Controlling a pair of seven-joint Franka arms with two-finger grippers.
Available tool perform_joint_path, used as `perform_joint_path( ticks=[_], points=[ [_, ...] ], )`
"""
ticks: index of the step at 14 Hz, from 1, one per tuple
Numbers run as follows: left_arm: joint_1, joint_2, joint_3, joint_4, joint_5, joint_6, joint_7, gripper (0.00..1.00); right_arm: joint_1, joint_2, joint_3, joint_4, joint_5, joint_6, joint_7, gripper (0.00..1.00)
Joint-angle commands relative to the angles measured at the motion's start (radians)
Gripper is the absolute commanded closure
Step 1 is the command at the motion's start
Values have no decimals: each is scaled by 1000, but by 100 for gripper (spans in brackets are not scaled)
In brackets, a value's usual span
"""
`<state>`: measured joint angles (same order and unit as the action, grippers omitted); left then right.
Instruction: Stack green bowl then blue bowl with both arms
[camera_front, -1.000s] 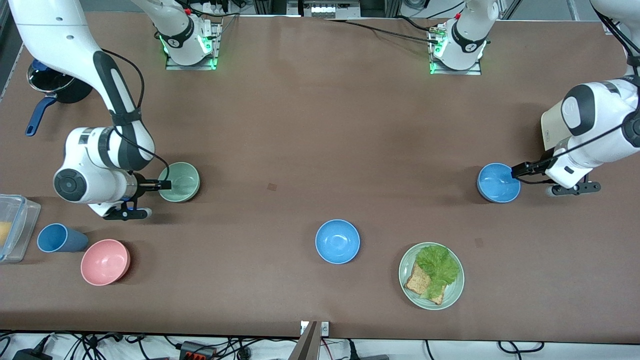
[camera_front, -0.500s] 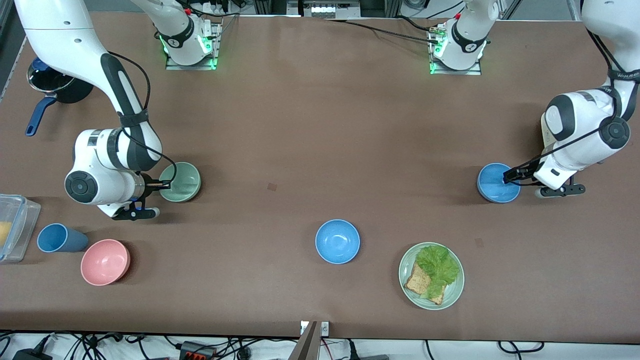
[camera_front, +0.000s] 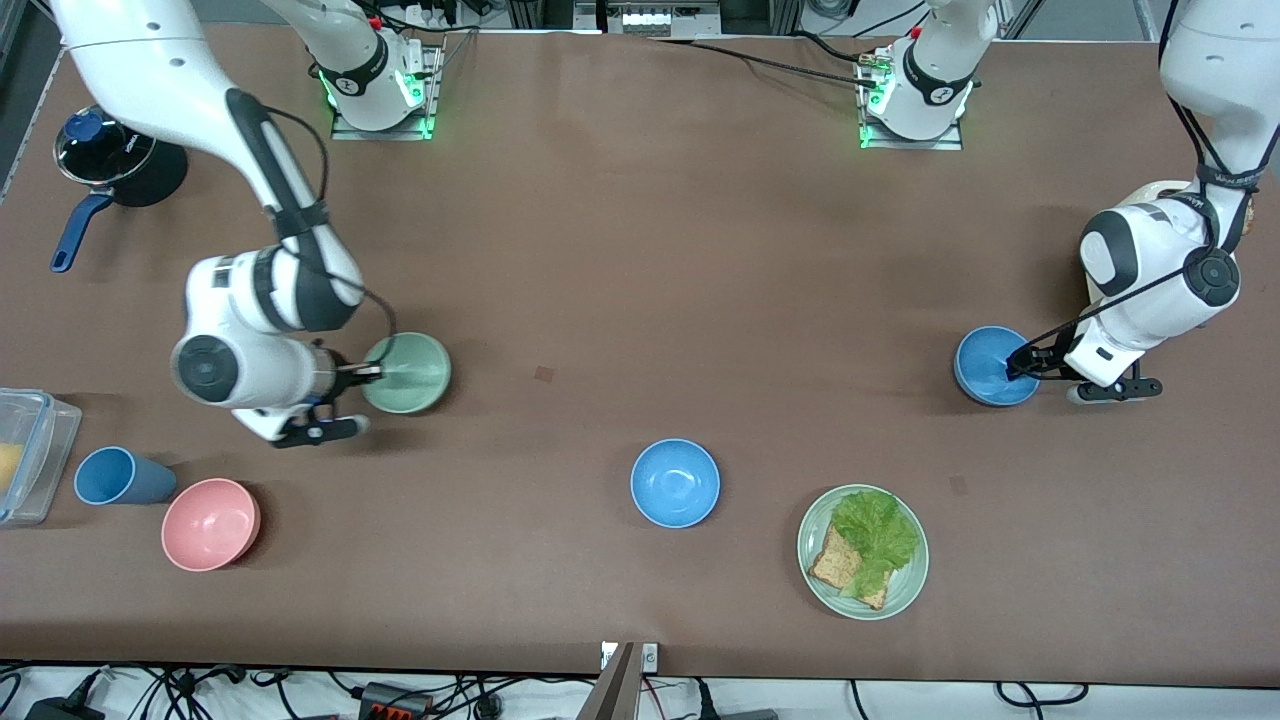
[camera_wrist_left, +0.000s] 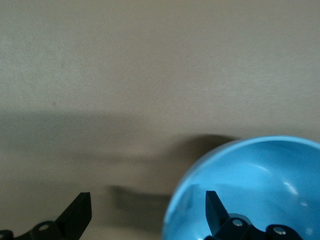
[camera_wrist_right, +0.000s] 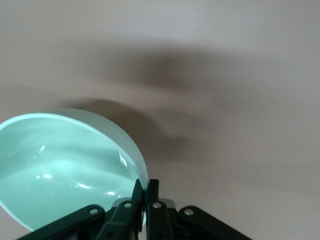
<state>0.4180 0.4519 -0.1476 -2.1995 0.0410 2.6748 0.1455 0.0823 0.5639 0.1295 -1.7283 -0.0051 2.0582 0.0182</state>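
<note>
The green bowl (camera_front: 412, 372) is held by its rim in my right gripper (camera_front: 373, 372), low over the table at the right arm's end. In the right wrist view the fingers (camera_wrist_right: 152, 192) pinch the rim of the green bowl (camera_wrist_right: 65, 170), and my right gripper (camera_wrist_right: 146, 186) is shut. A blue bowl (camera_front: 988, 368) sits at the left arm's end. My left gripper (camera_front: 1016, 365) is open across its rim. In the left wrist view one finger (camera_wrist_left: 214, 207) is inside the blue bowl (camera_wrist_left: 260, 180) and the other is outside; my left gripper (camera_wrist_left: 147, 202) is open. A second blue bowl (camera_front: 675, 482) sits mid-table, nearer the camera.
A green plate (camera_front: 905, 590) with lettuce and toast lies beside the middle blue bowl. A pink bowl (camera_front: 210, 523), a blue cup (camera_front: 118, 476) and a clear container (camera_front: 28, 455) stand at the right arm's end. A dark pot (camera_front: 110, 160) stands near that arm's base.
My right gripper has carried the green bowl toward the middle of the table. My left gripper has come down to the blue bowl's rim.
</note>
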Motion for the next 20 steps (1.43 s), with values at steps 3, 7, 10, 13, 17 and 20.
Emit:
perform_joint_path(
  ticks=[3,7,10,13,17,20],
  points=[
    [1,7,-12,36,14,-10,14,0,143,11,70,68,42,-4,192,100],
    [-5,74,-15,248,14,-304,-1,0,302,36,68,76,123,6,330,100],
    [-2,88,-15,284,14,-375,0,23,399,71,68,79,119,84,420,100],
    [2,73,-15,245,14,-352,0,31,438,97,67,81,122,97,473,100],
    [1,45,-17,204,14,-312,-1,58,450,102,68,78,126,88,496,100],
    [2,27,-24,202,16,-323,16,96,442,93,67,99,122,88,539,0]
  ],
)
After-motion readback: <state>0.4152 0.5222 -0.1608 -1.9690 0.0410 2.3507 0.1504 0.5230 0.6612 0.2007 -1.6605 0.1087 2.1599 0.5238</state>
